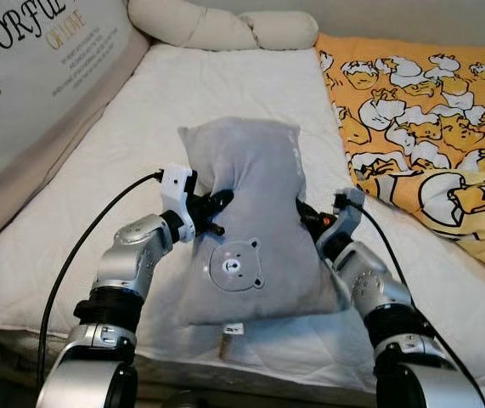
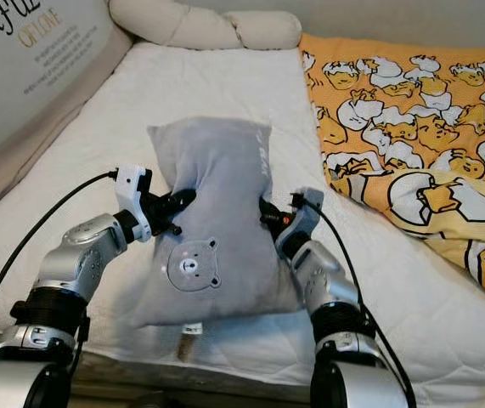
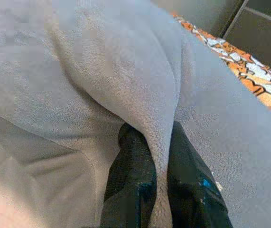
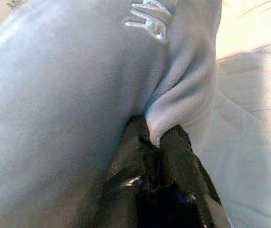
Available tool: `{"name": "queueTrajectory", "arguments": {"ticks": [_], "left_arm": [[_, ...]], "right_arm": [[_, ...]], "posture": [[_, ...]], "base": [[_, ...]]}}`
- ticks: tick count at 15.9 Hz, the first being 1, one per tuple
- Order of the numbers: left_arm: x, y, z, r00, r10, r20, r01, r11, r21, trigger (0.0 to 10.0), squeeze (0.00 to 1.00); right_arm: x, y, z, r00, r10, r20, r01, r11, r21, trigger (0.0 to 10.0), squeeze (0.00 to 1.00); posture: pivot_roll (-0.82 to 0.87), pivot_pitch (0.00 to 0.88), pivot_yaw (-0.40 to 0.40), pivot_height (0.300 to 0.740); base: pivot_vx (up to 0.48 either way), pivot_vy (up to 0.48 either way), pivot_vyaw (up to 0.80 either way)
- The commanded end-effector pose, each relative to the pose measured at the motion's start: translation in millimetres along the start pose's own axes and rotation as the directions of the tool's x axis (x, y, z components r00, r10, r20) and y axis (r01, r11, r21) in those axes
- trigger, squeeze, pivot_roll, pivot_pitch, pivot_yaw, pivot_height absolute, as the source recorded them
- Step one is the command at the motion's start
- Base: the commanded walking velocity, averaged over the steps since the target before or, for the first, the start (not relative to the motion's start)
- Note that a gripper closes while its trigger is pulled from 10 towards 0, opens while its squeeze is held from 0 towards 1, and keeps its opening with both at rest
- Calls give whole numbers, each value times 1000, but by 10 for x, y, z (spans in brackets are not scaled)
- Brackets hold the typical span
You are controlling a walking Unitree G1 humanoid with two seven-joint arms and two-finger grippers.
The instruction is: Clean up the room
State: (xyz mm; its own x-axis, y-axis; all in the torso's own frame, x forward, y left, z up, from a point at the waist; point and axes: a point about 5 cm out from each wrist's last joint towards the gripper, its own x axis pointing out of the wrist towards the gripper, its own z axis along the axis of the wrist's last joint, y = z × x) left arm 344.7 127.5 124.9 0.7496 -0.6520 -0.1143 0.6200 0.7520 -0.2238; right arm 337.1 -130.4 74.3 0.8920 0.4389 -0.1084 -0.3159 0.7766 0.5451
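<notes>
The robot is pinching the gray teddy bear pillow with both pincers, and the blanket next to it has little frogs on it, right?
Not frogs. The orange blanket is printed with white-and-yellow egg cartoon figures, as the left eye view shows. The rest is right: the left pincer and right pincer both pinch the gray bear pillow.

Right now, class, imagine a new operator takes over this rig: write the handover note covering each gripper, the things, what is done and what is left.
Left gripper: shut on a fold at the grey pillow's left edge.
Right gripper: shut on a fold at its right edge.
The pillow, with a bear patch, is held over the white mattress, near its front edge. A yellow egg-cartoon blanket lies crumpled to the right.
Done: pillow gripped on both sides.
Left: probably place the pillow, then tidy the blanket.
</notes>
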Motion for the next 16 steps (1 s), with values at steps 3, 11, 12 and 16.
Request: {"name": "queueTrajectory", "arguments": {"ticks": [3,11,12,16], "left_arm": [[43,-85,91,1000,21,7,-21,993,115,0,0],[47,-54,155,984,174,44,-179,947,266,10000,0],[52,-52,156,983,178,41,-183,943,280,10000,0],[66,-22,162,981,193,23,-190,926,325,10000,0]], "right_arm": [[38,102,189,997,21,80,-20,1000,-19,0,0],[-46,80,69,994,-83,77,82,997,10,10000,0],[-53,85,68,993,-88,80,87,996,18,10000,0],[-64,79,46,992,-105,76,103,994,27,10000,0]], "posture": [[17,0,-14,740],[32,0,-36,740],[29,0,-33,740],[42,0,-28,740]], "base": [[0,0,0],[0,41,-150],[0,379,-781],[0,370,-781]]}}
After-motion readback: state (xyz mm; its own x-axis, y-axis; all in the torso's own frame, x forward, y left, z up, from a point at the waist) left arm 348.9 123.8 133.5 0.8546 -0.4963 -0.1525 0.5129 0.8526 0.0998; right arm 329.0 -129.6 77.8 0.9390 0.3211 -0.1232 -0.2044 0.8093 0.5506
